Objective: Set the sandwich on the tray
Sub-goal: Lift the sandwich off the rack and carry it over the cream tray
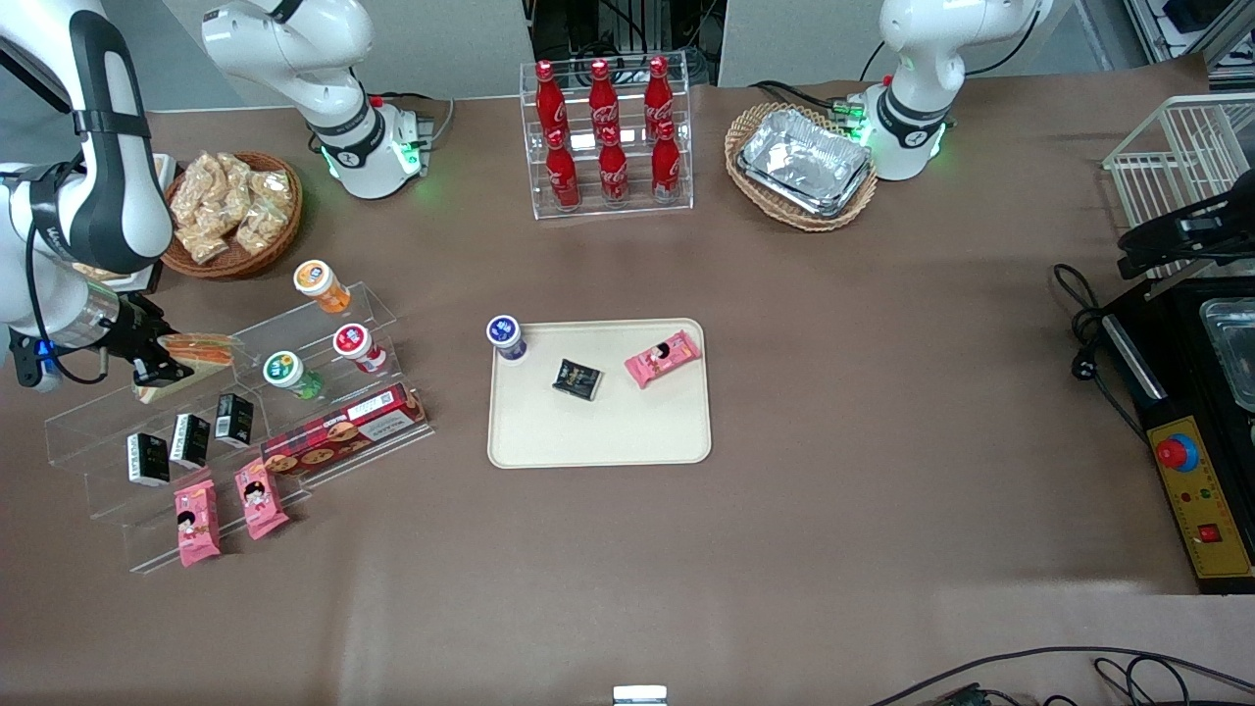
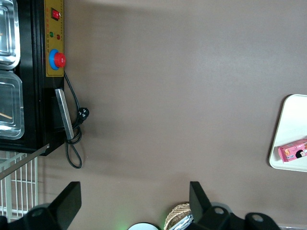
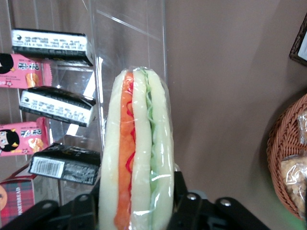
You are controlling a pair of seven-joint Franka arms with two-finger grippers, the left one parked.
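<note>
While I watch: hand (image 1: 157, 368) closing on sandwich (image 1: 186, 363), on the acrylic shelf (image 1: 225, 412).
Tray (image 1: 598, 431): mid-counter, well apart.

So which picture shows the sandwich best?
The right wrist view: the sandwich fills it, between the claw's closing fingers, fillings clear. The front view shows it small on the clear shelf. The left wrist view misses it.

The gripper (image 1: 162, 365) is closing on the sandwich (image 1: 191, 361) on the stepped acrylic rack (image 1: 235, 422) at the working arm's end of the table, well apart from the tray (image 1: 598, 431) at mid-table. On the tray lie a pink packet (image 1: 664, 358), a black packet (image 1: 577, 378) and a capped cup (image 1: 505, 336).
</note>
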